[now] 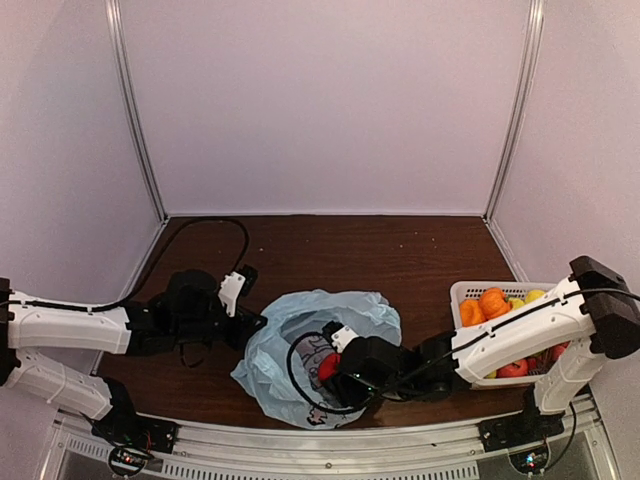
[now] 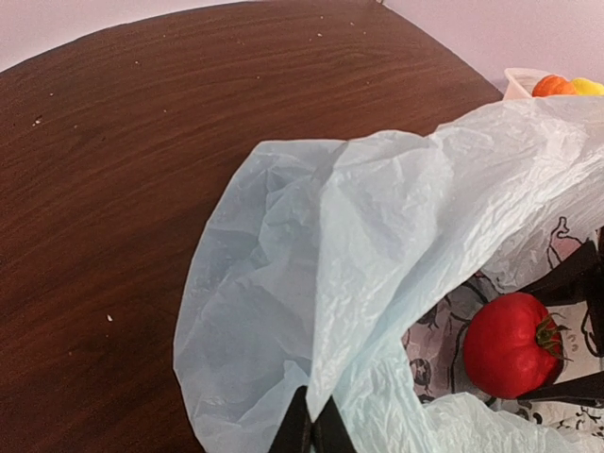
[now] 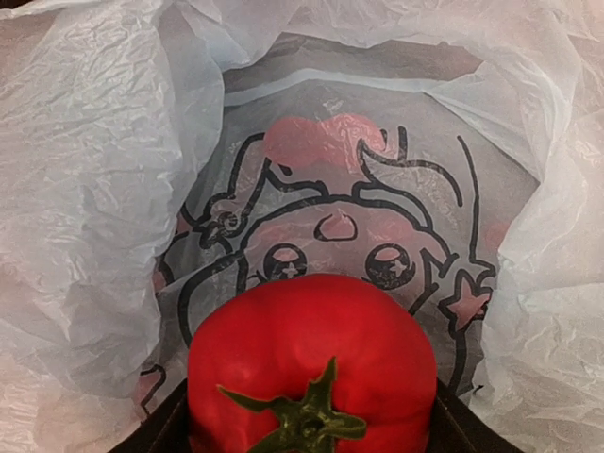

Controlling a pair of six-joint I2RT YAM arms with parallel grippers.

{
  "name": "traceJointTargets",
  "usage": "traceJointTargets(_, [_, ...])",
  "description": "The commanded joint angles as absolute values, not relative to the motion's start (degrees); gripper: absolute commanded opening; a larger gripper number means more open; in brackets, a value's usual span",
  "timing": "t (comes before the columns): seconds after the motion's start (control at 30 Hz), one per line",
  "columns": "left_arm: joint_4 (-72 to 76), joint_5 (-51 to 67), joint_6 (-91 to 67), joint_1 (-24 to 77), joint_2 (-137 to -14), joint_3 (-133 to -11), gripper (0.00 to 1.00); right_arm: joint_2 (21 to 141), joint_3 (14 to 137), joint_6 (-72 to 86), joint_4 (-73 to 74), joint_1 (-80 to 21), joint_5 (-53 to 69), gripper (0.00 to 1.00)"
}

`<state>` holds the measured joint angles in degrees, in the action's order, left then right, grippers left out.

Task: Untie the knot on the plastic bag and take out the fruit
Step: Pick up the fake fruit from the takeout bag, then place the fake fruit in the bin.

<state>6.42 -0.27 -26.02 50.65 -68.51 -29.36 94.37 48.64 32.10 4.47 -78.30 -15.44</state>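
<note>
My right fingers are spread wide around the red fruit, gripping it inside the bag at the overhead frame's lower centre. My left fingers are closed, pinching the bag's edge.

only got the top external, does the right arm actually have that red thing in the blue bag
Observer: Yes. In the right wrist view, the right gripper's dark fingers sit on both sides of a red tomato with a green stem cap.
Operator: ok and the left, holding the bag or just near it
Observer: Holding it. The left wrist view shows the left gripper shut on a fold of the plastic bag at its edge.
</note>
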Motion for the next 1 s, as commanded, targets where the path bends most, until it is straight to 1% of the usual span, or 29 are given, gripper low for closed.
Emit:
traceJointTargets(0.0, [7.5, -2.1, -26.7, 50.1, -66.5, -28.6, 0.00, 87.7, 49.0, 32.0, 5.5, -78.4, -18.3, 0.51])
traceJointTargets(0.33, [0.3, -2.1, -34.5, 40.7, -67.2, -33.2, 0.00, 72.0, 53.9, 30.5, 13.0, -78.0, -23.2, 0.52])
traceJointTargets(0.5, [-4.8, -4.1, -36.9, 35.1, -67.8, -36.6, 0.00, 66.2, 56.4, 33.0, 24.1, -74.5, -29.3, 0.51])
traceJointTargets(0.67, [-5.5, -4.1, -37.3, 33.2, -66.7, -36.8, 0.00, 59.6, 53.7, 39.9, 37.2, -66.7, -33.8, 0.50])
traceJointTargets(0.77, [-6.8, -4.1, -37.4, 32.9, -66.7, -36.4, 0.00, 55.2, 51.2, 45.1, 44.8, -59.8, -34.1, 0.50])
traceJointTargets(0.87, [-7.4, -4.3, -37.6, 32.8, -66.1, -35.4, 0.00, 50.2, 47.5, 48.1, 48.7, -54.6, -34.0, 0.51])
traceJointTargets(0.97, [-7.4, -4.5, -38.0, 32.8, -64.9, -34.7, 0.01, 46.3, 44.0, 48.2, 49.0, -50.4, -32.6, 0.54])
